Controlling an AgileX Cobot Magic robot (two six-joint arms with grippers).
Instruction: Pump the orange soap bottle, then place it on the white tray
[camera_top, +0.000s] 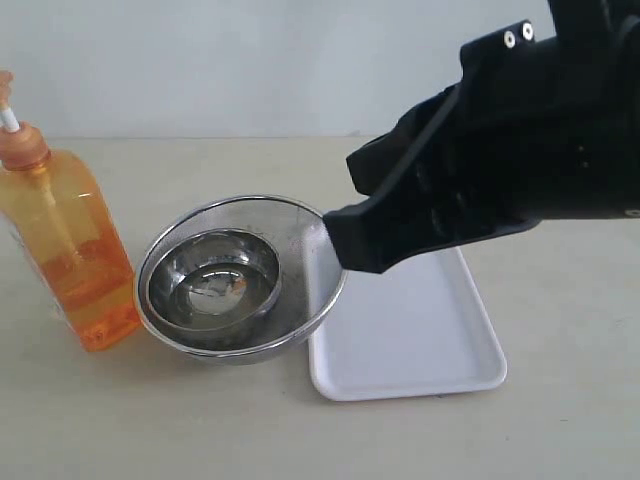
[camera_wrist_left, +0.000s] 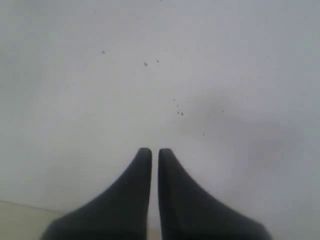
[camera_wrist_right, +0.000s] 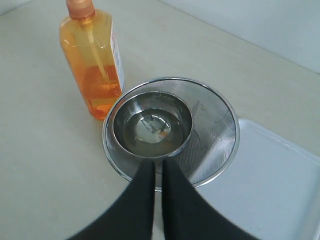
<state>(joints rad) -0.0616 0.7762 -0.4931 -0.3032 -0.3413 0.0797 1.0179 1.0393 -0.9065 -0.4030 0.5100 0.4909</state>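
Your left gripper: closed, empty | your right gripper: closed, empty | orange soap bottle: upright, off white tray

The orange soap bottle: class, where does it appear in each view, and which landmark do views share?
Exterior view: orange soap bottle at far left, beside the mesh bowl.
Left wrist view: not in it.
Right wrist view: standing just beyond the mesh bowl.
Shared landmark: the mesh bowl.

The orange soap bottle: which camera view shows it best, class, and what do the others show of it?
The exterior view: the orange soap bottle shows from base to pump stem. The right wrist view cuts off its pump head. The left wrist view shows none of it.
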